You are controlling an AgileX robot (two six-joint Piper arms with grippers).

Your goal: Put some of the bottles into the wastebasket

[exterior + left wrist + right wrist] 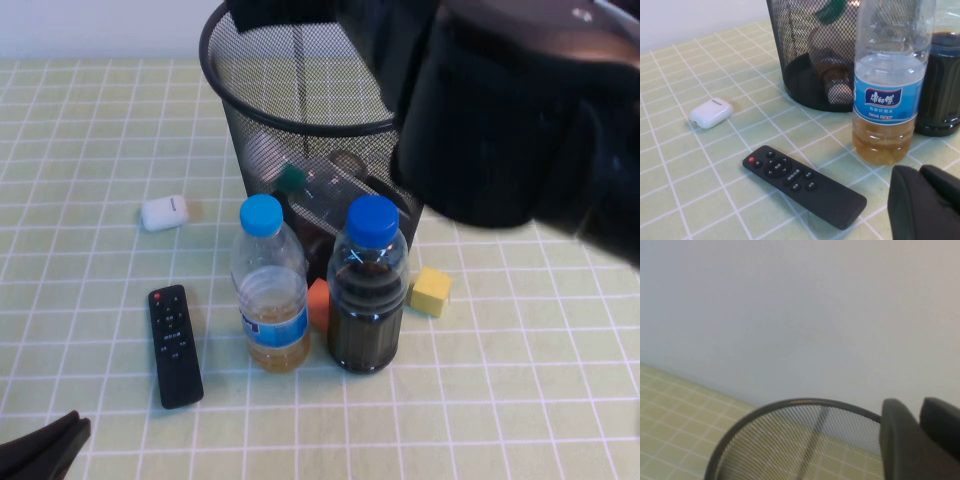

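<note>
The black wire-mesh wastebasket [258, 130] stands at the back of the table, behind two upright blue-capped bottles. Through its mesh I see clear bottles [325, 190] lying at the bottom, one with a green label [291, 178]. The left wrist view shows them dimly behind the mesh [832, 80]. My right gripper [916, 407] is shut and empty, raised over the wastebasket's rim [790, 402]. The right arm [500, 110] fills the upper right of the high view. My left gripper [920, 172] is shut and empty, low over the table's near left corner [45, 450].
In front of the wastebasket stand a blue-labelled bottle [270, 290] and a bottle of dark liquid [368, 290]. An orange cube [318, 303] and a yellow cube [431, 291] sit by them. A black remote [175, 345] and a white earbud case [163, 212] lie to the left.
</note>
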